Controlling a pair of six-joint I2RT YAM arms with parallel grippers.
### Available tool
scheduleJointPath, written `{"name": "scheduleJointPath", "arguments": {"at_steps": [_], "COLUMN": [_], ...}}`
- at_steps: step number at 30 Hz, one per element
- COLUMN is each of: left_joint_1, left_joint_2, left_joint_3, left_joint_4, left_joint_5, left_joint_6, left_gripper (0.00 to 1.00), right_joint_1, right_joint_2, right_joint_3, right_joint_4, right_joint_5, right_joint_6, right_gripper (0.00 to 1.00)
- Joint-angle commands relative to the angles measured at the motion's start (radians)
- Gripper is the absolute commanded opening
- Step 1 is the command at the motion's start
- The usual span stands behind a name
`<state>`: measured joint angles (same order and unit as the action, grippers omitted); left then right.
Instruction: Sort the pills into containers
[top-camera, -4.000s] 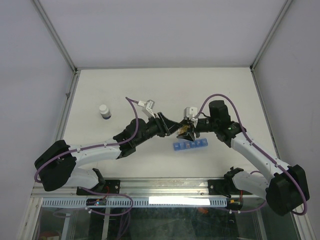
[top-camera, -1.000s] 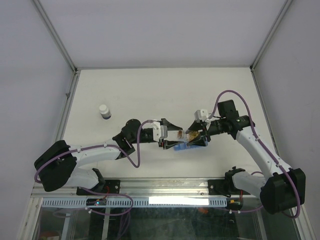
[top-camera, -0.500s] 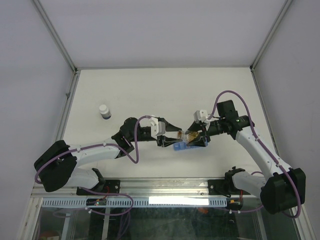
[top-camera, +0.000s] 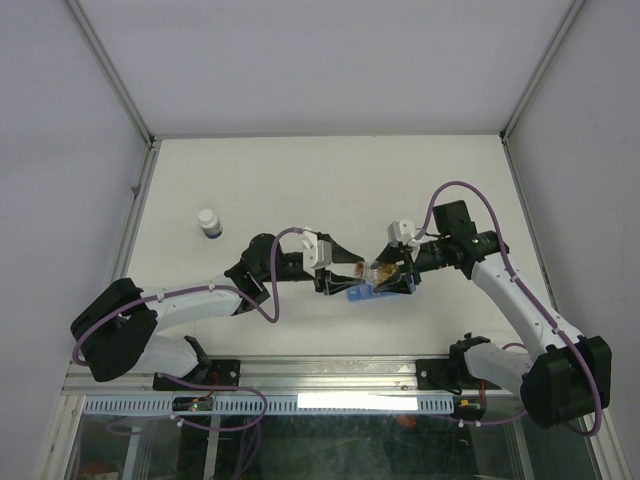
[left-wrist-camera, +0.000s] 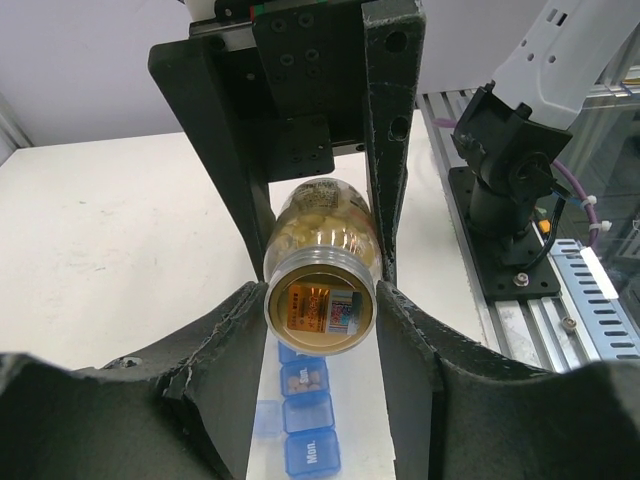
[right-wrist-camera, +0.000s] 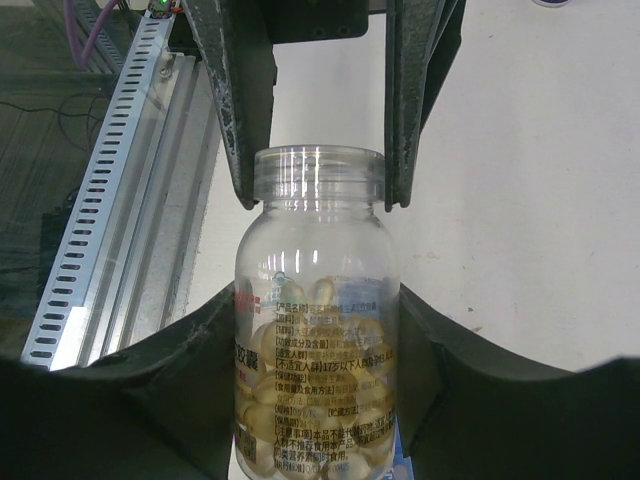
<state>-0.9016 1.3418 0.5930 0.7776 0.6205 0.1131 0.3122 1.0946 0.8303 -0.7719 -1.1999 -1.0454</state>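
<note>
A clear bottle (top-camera: 368, 270) of yellow capsules lies level between both arms, above the blue containers strip (top-camera: 358, 294). My right gripper (right-wrist-camera: 317, 320) is shut on the bottle's body (right-wrist-camera: 315, 380). Facing it, my left gripper (left-wrist-camera: 320, 296) is closing on the bottle's cap end (left-wrist-camera: 320, 312), a finger (left-wrist-camera: 400, 330) on each side. In the left wrist view the strip (left-wrist-camera: 312, 455) lies under the bottle. One compartment is open with several brownish pills (left-wrist-camera: 305, 380) in it, and the one nearer me stands open too.
A small white-capped bottle (top-camera: 209, 222) stands alone at the left of the white table (top-camera: 300, 180). The metal rail (top-camera: 330, 372) and the arm bases run along the near edge. Grey walls close in the far and side edges.
Over the last second my left wrist has rolled around the cap end and its cable now loops toward the near edge. The right arm and the bottle have held still.
</note>
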Motion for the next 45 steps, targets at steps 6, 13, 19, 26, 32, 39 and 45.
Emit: {"name": "scheduleJointPath", "arguments": {"at_steps": [6,13,19,26,32,39,45], "left_joint_1": [0.006,0.009,0.011,-0.015,-0.063,-0.066,-0.066], "left_joint_2": [0.008,0.022,0.006,-0.032,-0.063,-0.078,-0.114], "left_joint_3": [0.048,0.056,0.044,-0.033,0.008,0.006,-0.050], "left_joint_4": [0.038,0.043,0.018,-0.022,-0.184,-0.161,-0.032], "left_joint_5": [0.059,0.086,-0.068,-0.414,-0.591,-0.583,-0.557], "left_joint_6": [-0.030,-0.094,-0.425,-0.881,-0.872,-0.899,-0.923], "left_gripper": [0.46,0.20,0.00,0.00,0.00,0.02,0.71], "right_joint_1": [0.005,0.005,0.005,0.005,0.005,0.004,0.004], "right_joint_2": [-0.004,-0.004,-0.004,0.001,0.000,0.002,0.004], "right_joint_3": [0.037,0.037,0.038,0.032,0.031,0.029,0.029], "right_joint_4": [0.021,0.022,0.049,0.091,0.113,0.123,0.122], "right_joint_5": [-0.020,-0.014,0.023,0.059,0.079,0.082,0.079], "right_joint_6": [-0.018,-0.019,0.013,0.060,0.089,0.100,0.102], "right_gripper": [0.00,0.00,0.00,0.00,0.00,0.00,0.00]}}
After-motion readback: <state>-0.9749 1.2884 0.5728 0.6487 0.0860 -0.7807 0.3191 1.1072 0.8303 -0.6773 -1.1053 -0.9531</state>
